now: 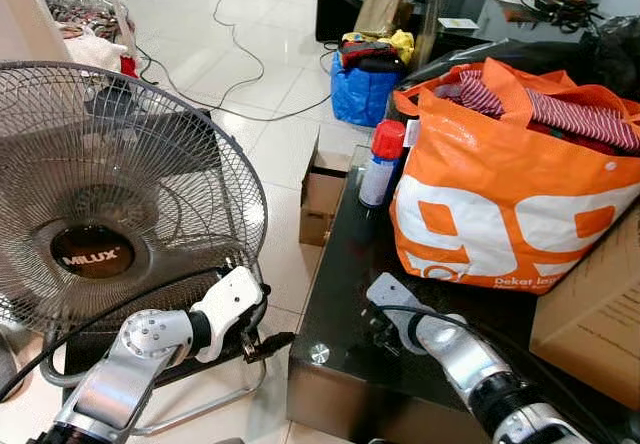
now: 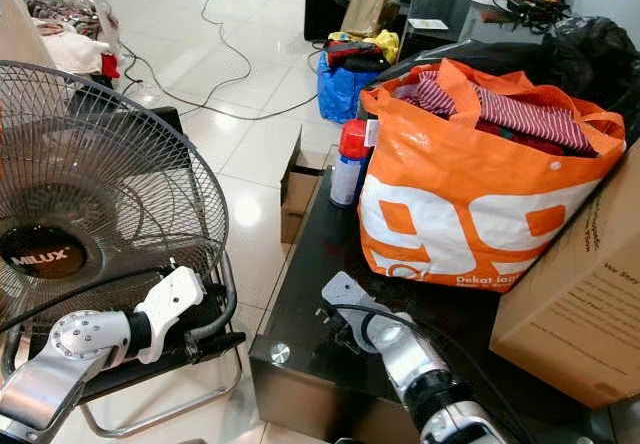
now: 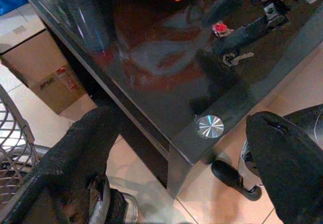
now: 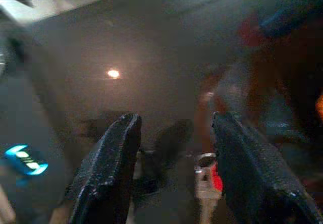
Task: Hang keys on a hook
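My two head eyes look forward and down over the dark glass table (image 1: 340, 294), with the fan (image 1: 100, 194) on my left and the orange bag (image 1: 510, 184) on my right; both show one scene, slightly offset. My left wrist camera looks from beside the table's corner across its top. My right wrist camera sits close above the glass, blurred. All views share the table.

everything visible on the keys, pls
The keys lie flat on the dark glossy table near its front corner. A small bunch: silvery metal ring and key, a red tag or fob, and a dark piece alongside. The right gripper is low over them, black fingers spread to either side, not closed on them. The right wrist view is blurred, so finer detail can't be told.
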`<state>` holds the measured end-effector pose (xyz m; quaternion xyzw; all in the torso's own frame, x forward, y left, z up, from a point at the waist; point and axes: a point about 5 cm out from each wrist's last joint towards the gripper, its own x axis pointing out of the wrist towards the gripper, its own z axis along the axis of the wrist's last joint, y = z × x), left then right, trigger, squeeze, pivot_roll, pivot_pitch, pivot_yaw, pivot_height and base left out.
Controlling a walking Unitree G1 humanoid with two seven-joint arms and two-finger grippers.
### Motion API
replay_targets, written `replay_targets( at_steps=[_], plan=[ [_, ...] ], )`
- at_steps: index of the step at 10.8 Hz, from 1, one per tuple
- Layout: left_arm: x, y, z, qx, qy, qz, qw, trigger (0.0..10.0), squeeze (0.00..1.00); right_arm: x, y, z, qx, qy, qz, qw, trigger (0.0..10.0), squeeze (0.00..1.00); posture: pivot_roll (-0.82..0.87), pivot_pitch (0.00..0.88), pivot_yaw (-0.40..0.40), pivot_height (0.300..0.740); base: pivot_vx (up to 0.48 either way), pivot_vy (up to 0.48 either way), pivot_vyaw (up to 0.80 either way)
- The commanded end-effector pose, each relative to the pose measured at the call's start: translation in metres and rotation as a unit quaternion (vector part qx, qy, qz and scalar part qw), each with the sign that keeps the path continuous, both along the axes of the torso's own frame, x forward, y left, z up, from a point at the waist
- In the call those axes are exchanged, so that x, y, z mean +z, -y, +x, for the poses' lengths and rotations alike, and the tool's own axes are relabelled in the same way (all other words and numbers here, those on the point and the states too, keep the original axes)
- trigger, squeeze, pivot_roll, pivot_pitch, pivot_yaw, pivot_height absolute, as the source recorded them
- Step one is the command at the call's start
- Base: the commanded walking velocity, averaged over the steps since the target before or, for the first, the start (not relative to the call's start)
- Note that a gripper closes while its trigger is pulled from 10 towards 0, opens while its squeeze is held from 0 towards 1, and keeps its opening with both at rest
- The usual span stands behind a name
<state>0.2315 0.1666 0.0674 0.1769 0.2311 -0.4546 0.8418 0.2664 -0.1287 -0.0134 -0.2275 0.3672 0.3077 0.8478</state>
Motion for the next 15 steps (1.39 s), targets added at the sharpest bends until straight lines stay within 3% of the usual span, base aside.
replay_targets(
  at_steps=[1,3,5,6,9,10,13,15],
  plan=[
    [0.001,0.004,-0.001,-0.009,0.001,-0.001,1.0,10.0,0.0,0.004,0.013,0.001,-0.023,-0.017,0.03,0.999,10.0,0.0,-0.06,0.0,-0.072,0.74,0.0,0.0,0.0],
    [0.002,0.005,0.002,-0.009,0.003,-0.002,1.0,10.0,0.0,0.004,0.025,0.0,-0.041,-0.027,0.023,0.999,10.0,0.0,-0.06,0.0,-0.072,0.74,0.0,0.0,0.0],
    [0.002,0.006,0.002,-0.012,0.003,-0.003,1.0,10.0,0.0,-0.013,0.026,-0.017,-0.058,-0.081,0.029,0.995,10.0,0.0,-0.06,0.0,-0.072,0.74,0.0,0.0,0.0],
    [0.002,0.006,0.002,-0.012,0.003,-0.003,1.0,10.0,0.0,-0.017,0.026,-0.02,-0.073,-0.091,0.035,0.993,3.2,0.0,-0.07,0.0,-0.066,0.74,0.0,0.0,0.0],
    [0.002,0.005,0.001,-0.011,0.002,-0.001,1.0,10.0,0.0,-0.016,0.024,-0.02,-0.076,-0.091,0.045,0.992,1.8,0.0,-0.06,0.0,-0.067,0.74,0.0,0.0,0.0],
    [0.002,0.005,0.002,-0.011,0.002,-0.001,1.0,10.0,0.0,-0.011,0.024,-0.015,-0.083,-0.08,0.057,0.992,0.0,0.0,-0.06,0.0,-0.067,0.74,0.0,0.0,0.0],
    [0.002,0.005,0.003,-0.01,0.004,-0.001,1.0,10.0,0.0,0.005,0.02,0.002,-0.099,-0.008,0.088,0.991,0.0,0.0,-0.07,0.0,-0.065,0.74,0.0,0.0,0.0],
    [0.003,0.007,0.004,-0.009,0.005,-0.002,1.0,10.0,0.0,0.014,0.023,0.002,-0.077,-0.003,0.09,0.993,0.0,0.0,-0.07,0.0,-0.069,0.74,0.0,0.0,0.0]
  ],
)
